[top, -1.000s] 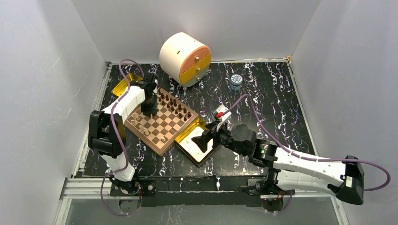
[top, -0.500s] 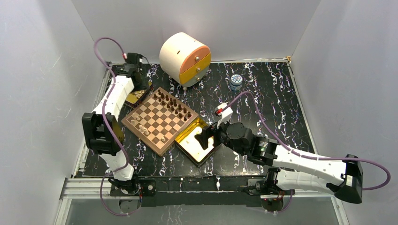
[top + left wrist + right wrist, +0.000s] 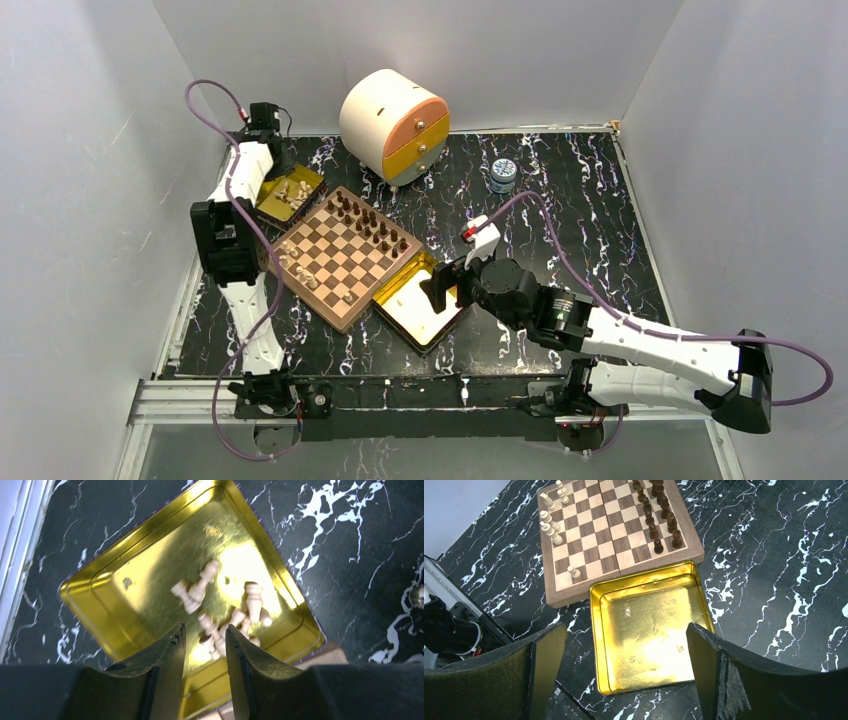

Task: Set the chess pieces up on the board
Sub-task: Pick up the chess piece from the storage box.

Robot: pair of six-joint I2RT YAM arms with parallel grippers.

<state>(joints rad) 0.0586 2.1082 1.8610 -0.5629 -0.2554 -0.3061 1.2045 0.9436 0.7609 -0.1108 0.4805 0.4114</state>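
The board (image 3: 345,262) lies left of centre, turned diagonally. Dark chess pieces (image 3: 375,225) line its far-right side, and a few light ones (image 3: 300,272) stand along its near-left side. Several more light pieces (image 3: 220,612) lie loose in a gold tin (image 3: 150,527) at the back left. My left gripper (image 3: 204,632) hovers over that pile, open by a narrow gap with nothing between its fingers (image 3: 170,650). My right gripper (image 3: 624,645) stands wide open above an empty gold tin (image 3: 649,630) beside the board's near-right edge (image 3: 624,567).
A round cream cabinet (image 3: 393,125) with orange drawers stands at the back centre. A small blue-and-white jar (image 3: 503,175) sits to its right. White walls close in the black marbled table on three sides.
My left arm has swung from the board's far-left corner back to the gold tin holding light pieces, and its jaws have parted. The right arm has barely shifted.
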